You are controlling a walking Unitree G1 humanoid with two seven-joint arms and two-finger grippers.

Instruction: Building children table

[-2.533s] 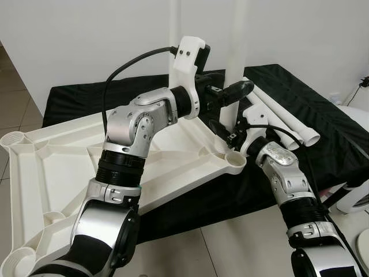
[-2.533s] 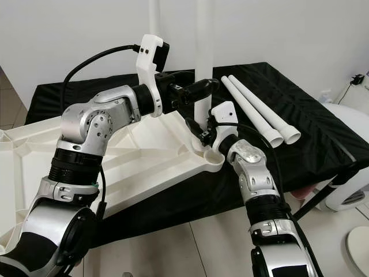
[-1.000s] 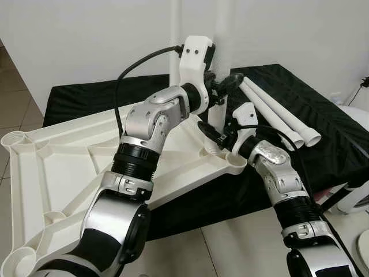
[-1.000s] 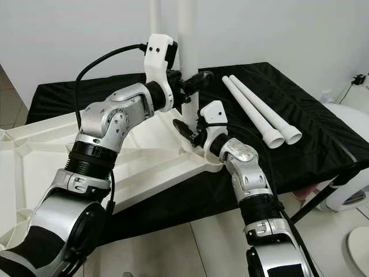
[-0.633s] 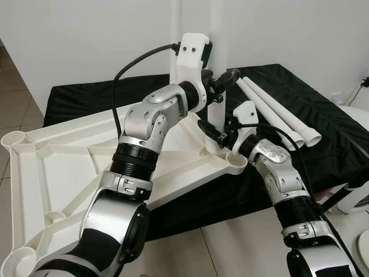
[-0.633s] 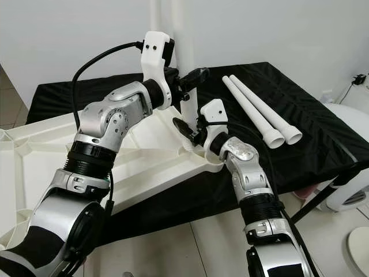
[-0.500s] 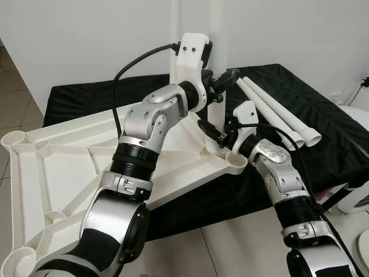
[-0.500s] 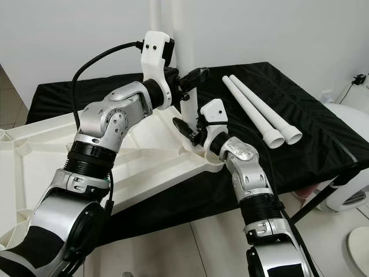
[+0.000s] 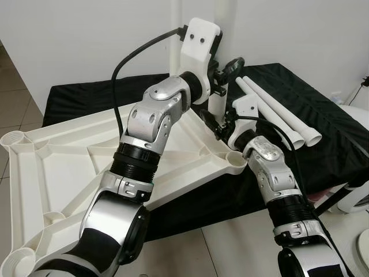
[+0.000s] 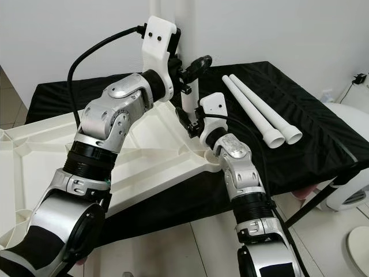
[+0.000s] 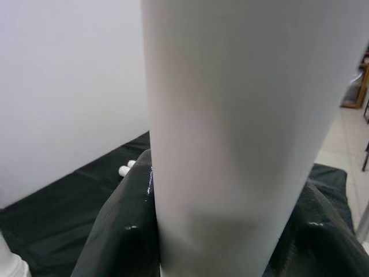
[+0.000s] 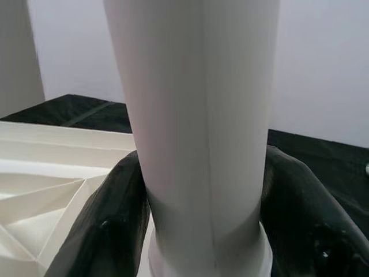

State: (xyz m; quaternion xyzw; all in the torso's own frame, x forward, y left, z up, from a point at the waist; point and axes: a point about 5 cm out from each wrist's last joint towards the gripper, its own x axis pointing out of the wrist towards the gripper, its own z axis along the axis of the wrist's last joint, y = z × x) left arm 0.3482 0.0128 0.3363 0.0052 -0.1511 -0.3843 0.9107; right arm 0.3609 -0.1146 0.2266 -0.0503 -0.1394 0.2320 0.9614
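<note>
Left eye view: the silver left arm bends at the elbow and reaches forward over the upturned white plastic tabletop [image 9: 63,167], its left gripper [image 9: 226,70] clamped around the upright white plastic leg tube [image 10: 190,92] partway up. The right arm stretches up from lower right, and the right gripper [image 10: 187,124] is clenched on the same tube just above its base. In the left wrist view the two black fingers [image 11: 124,231] press either side of the tube; in the right wrist view the fingers [image 12: 109,225] hug it just above its flared collar, which is held above the white tabletop.

The tabletop lies upside down, partly on a table draped in black cloth [image 9: 323,124] and partly overhanging the pale tiled floor [image 9: 230,248]. A plain white wall [image 9: 86,40] stands behind. A second upright white tube [image 9: 174,34] rises behind the left wrist.

Two loose white leg tubes [image 10: 259,115] lie side by side on the cloth, to the right of the grippers. Round sockets show at three of the tabletop's corners [image 9: 14,138].
</note>
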